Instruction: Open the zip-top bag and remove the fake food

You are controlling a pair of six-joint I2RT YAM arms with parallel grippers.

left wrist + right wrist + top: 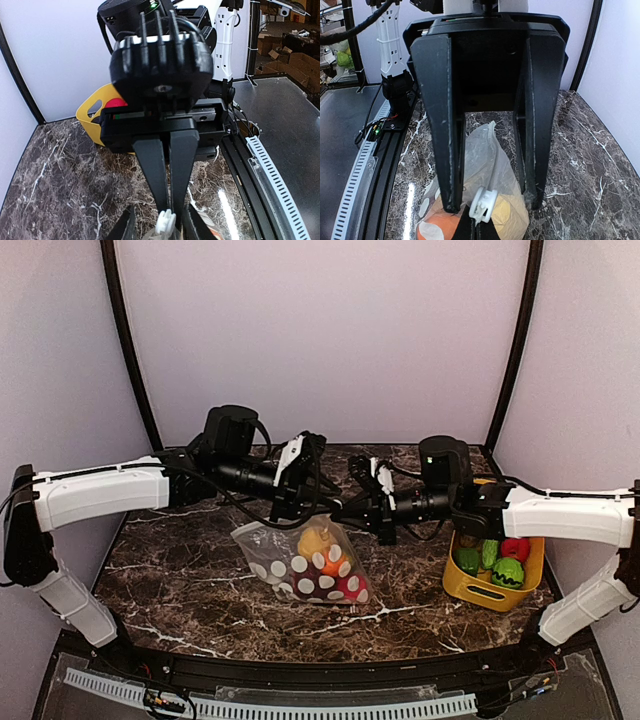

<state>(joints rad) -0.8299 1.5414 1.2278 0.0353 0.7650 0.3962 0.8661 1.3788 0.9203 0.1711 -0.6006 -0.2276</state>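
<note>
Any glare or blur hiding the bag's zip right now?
Top external: evenly lit and sharp, no glare on the zip-top bag. Left wrist: the white slider sits soft-focused at the bottom edge; a glare streak lies on the table. Right wrist: slider fairly sharp, glare streak on the table to its left.

No legible text, label, brand, number or sign was found in any of the three views. The white dots on the zip-top bag (303, 562) are a printed pattern, not lettering.

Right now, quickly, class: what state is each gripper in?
Left gripper: open, fingers flanking the top of the clear polka-dot plastic zip-top bag.
Right gripper: shut on that bag at its white zip slider.
</note>
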